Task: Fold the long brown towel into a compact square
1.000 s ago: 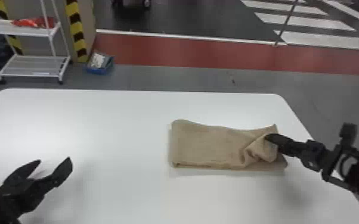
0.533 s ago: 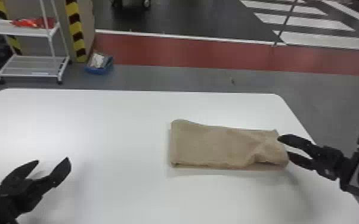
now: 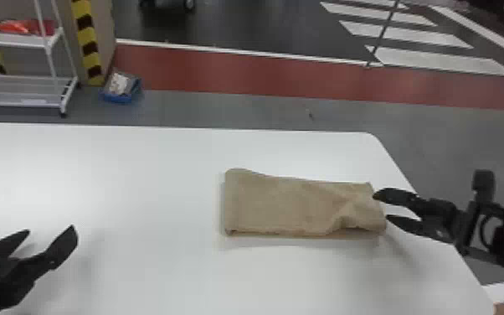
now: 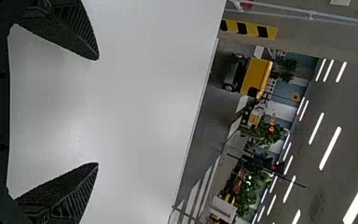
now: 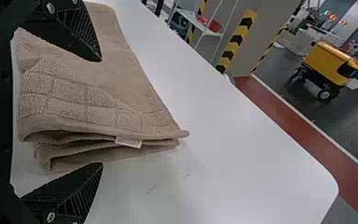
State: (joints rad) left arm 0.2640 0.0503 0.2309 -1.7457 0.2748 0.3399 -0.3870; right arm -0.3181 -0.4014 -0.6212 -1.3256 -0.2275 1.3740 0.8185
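On the right-hand part of the white table (image 3: 138,188), the folded brown terry towel (image 3: 289,205) lies flat in a long rectangle, its long sides running from left to right. It isn't a square. My right gripper (image 3: 381,207) is at the towel's right end, its 2 black fingers standing apart with nothing clamped between them. The cloth is puckered near that end, toward my side of the table. From my right wrist I see the end's stacked layers, gaps between them, and a small white tag (image 5: 128,142) on the edge of a layer.

My left gripper (image 3: 50,230) is over the left near part of the table, well apart from the towel. Its 2 fingers are spread wide and it holds nothing.

Beyond the table, a white wire-shelf rack (image 3: 21,104) carries something orange-red (image 3: 16,27). A blue open bin (image 3: 117,98) sits on the floor near it, beside a post with yellow-and-black hazard stripes (image 3: 88,42).
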